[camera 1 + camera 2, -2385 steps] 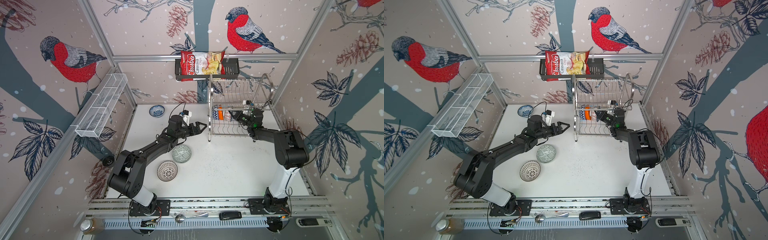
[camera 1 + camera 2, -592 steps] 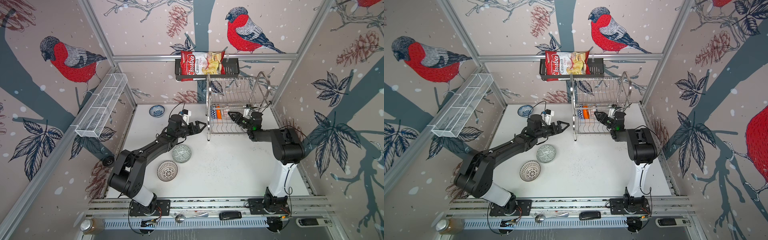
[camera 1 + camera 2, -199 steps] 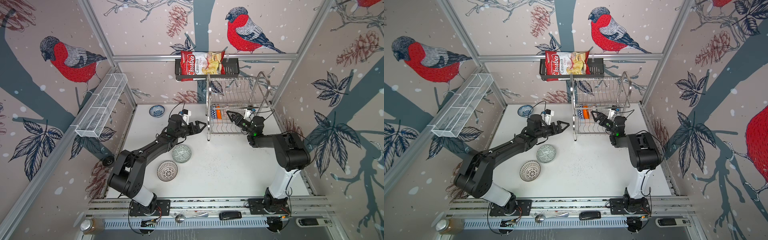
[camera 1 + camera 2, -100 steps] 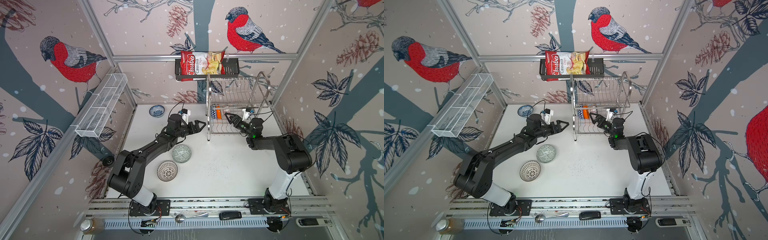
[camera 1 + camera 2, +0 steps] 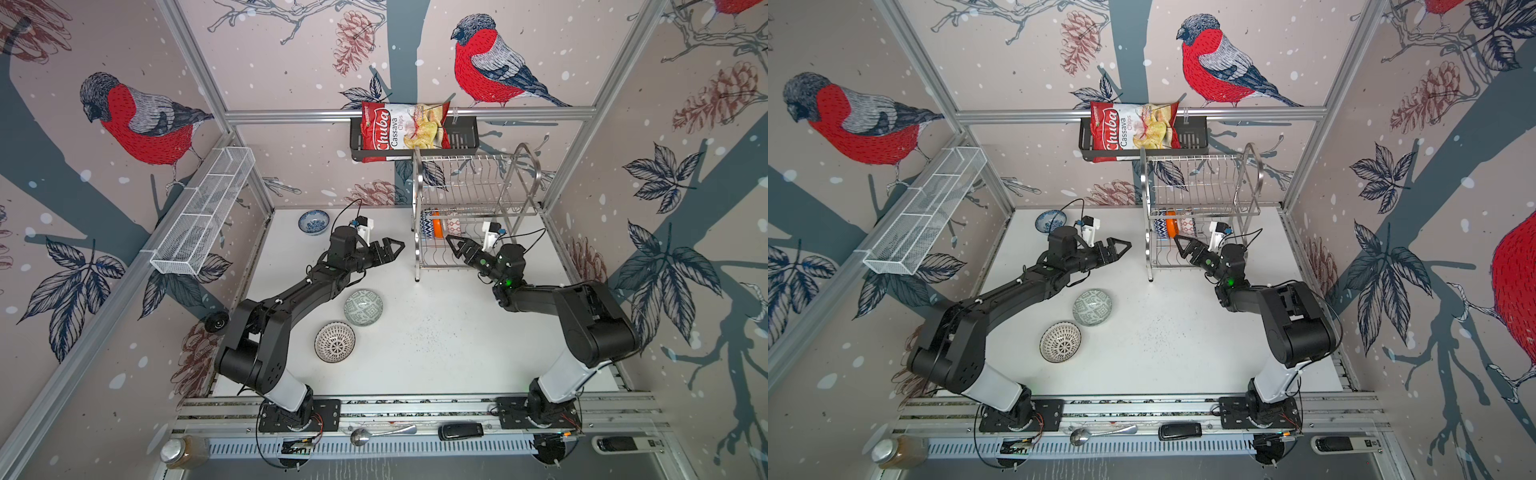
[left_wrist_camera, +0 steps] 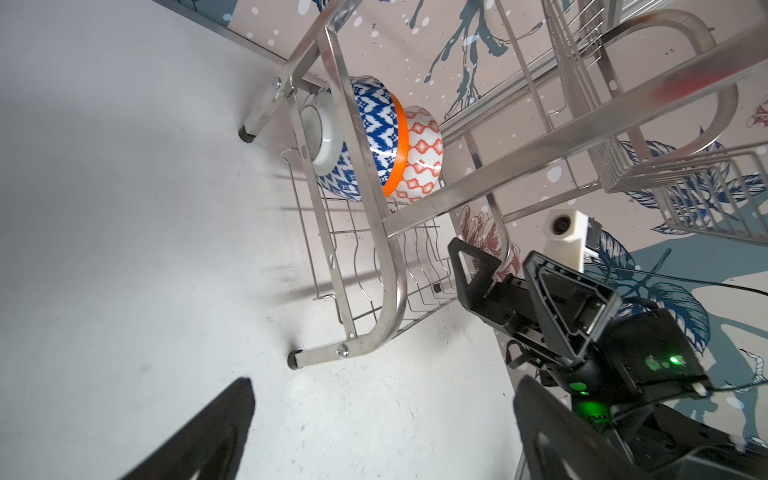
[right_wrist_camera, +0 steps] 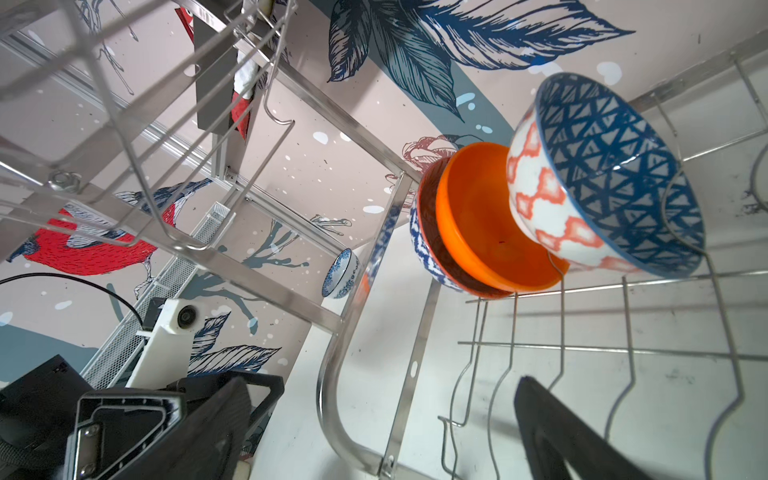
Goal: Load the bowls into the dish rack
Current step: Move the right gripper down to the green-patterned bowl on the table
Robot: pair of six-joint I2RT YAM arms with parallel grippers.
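The steel dish rack [image 5: 473,195] [image 5: 1200,187] stands at the back right. On its lower tier three bowls lean on edge: a blue-patterned one [image 6: 378,124], a plain orange one [image 7: 478,224], and one with blue triangles inside [image 7: 615,174]. On the table lie a grey-green bowl [image 5: 363,307] [image 5: 1092,307], a black-dotted white bowl [image 5: 334,342] [image 5: 1060,342] and, at the back, a blue-floral bowl [image 5: 313,221] [image 5: 1050,220]. My left gripper [image 5: 395,249] [image 6: 382,436] hovers open and empty left of the rack. My right gripper [image 5: 455,245] [image 7: 382,432] stands open and empty at the lower tier's front, apart from the bowls.
A black basket with a chips bag [image 5: 405,126] hangs on the back rail above the rack. A white mesh basket [image 5: 203,212] hangs on the left wall. On the front rail lie a spoon [image 5: 382,432], a jar [image 5: 183,451] and a black device [image 5: 460,430].
My right gripper has shifted a little left and toward the front along the rack's lower tier, and opened. The left arm and all the bowls have stayed put.
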